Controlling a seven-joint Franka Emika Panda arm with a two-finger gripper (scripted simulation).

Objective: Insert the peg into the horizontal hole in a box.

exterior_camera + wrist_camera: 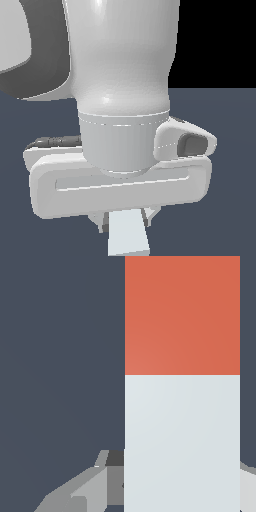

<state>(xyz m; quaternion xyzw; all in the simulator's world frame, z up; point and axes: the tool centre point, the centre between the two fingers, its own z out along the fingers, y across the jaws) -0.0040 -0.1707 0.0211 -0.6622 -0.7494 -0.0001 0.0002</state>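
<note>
Wrist view is basically all peg (182, 406): a wide bar running up the frame, pale grey-white near the camera and orange-red at the far end, over plain dark blue-grey floor (60, 356). The gripper (175, 486) sits at its white end, one grey finger (85, 491) showing beside it. Jaws look pinched onto the peg. Exterior view mostly shows the white arm (122, 75), the peg's pale end poking out under the hand.
</note>
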